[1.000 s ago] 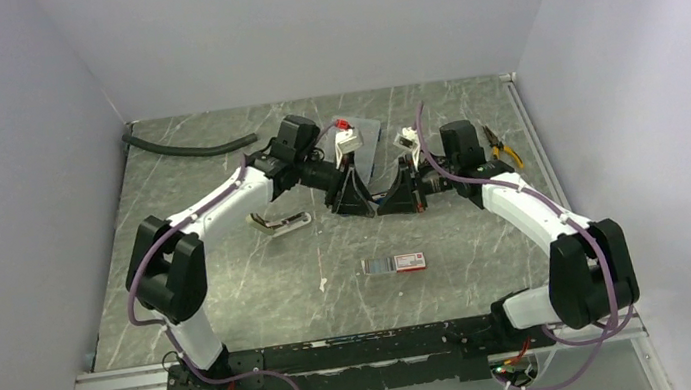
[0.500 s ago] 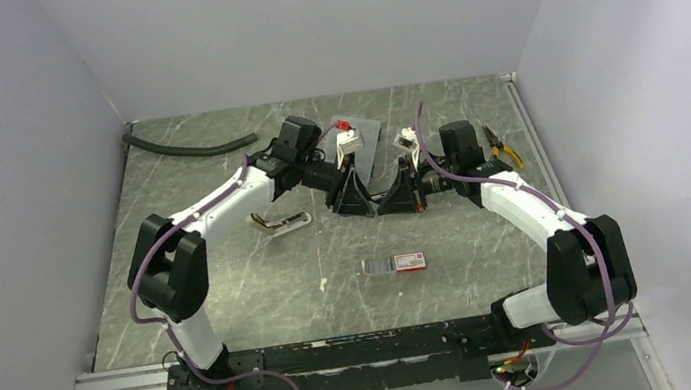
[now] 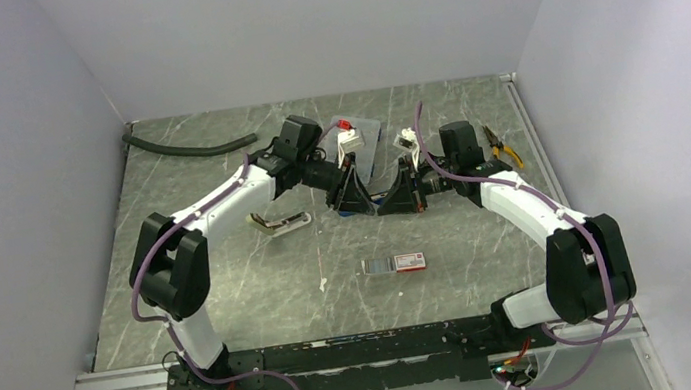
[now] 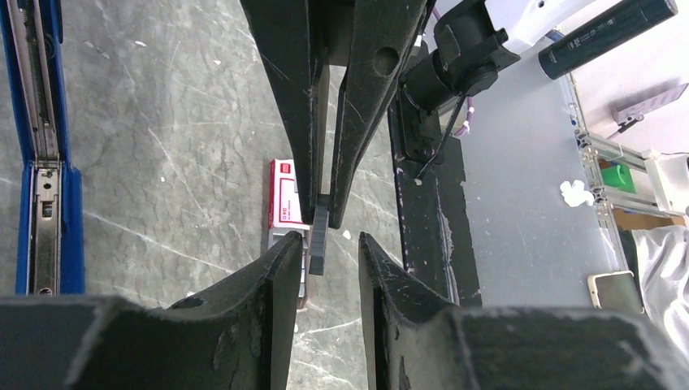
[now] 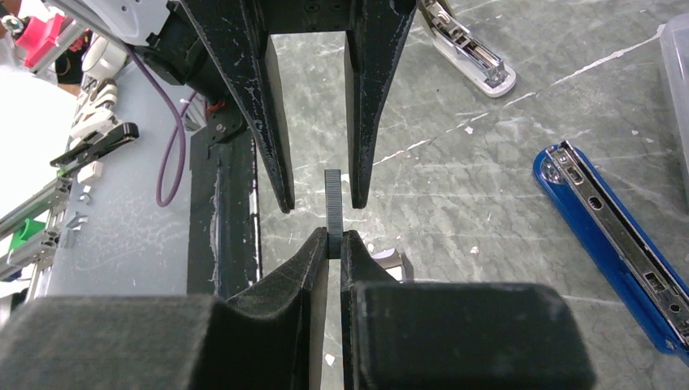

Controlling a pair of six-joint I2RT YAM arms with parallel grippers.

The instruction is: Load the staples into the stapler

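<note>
Over the marbled grey table (image 3: 234,300) little has moved since a second ago. Only the left gripper (image 4: 329,244) differs: its jaws have drawn closer, yet they stand apart, flanking the staples (image 5: 332,199) without touching. The blue stapler (image 5: 609,236) lies open beside them, the white box (image 3: 394,263) nearer the bases. The right gripper (image 5: 333,237) is clamped on the staples, held above the table. Their long axis runs from gripper to gripper, free end toward the left one.

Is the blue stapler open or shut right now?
Open. The blue stapler lies flat with its metal staple channel exposed and facing up; nothing covers it in the right wrist view.
</note>
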